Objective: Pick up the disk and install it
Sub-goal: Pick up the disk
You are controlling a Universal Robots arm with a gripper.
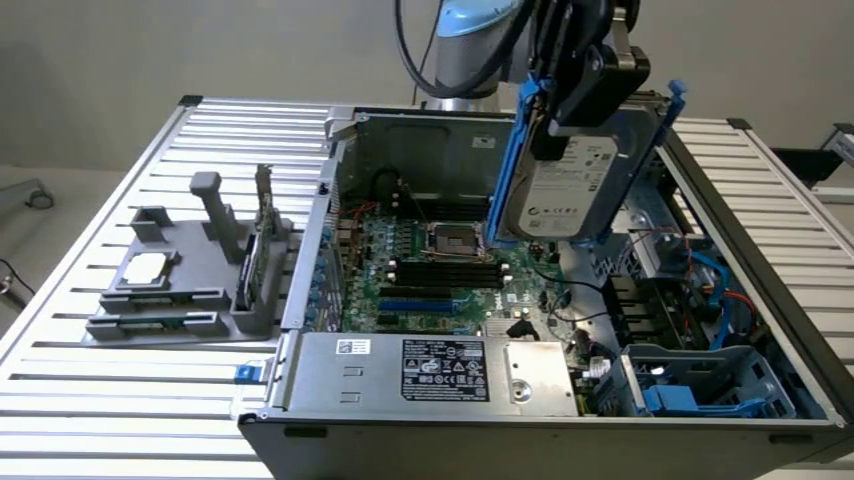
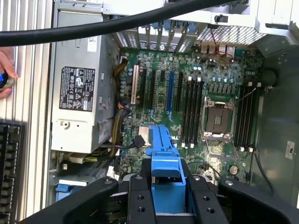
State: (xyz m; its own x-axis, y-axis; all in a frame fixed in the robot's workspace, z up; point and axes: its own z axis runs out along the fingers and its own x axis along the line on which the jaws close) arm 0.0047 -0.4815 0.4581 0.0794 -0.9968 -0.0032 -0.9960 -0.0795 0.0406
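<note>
Right, the gripper (image 1: 582,110) is clamped on the disk (image 1: 577,185), holding it on edge in the air above the open computer case (image 1: 441,400), about one o'clock from the motherboard (image 1: 427,270) in the exterior view. Its blue rail (image 2: 166,168) shows between the fingers (image 2: 139,200).

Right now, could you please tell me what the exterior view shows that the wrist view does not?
Exterior view: the disk with its white-labelled face, held on edge by the gripper above the open case, and a grey fixture carrying a small silver chip on the exterior view's left.
Wrist view: a person's hand over the slatted table beside the case, and the disk's blue rail close up in the gripper.
Both: the motherboard, its CPU socket, the labelled power supply and the gripped disk.
</note>
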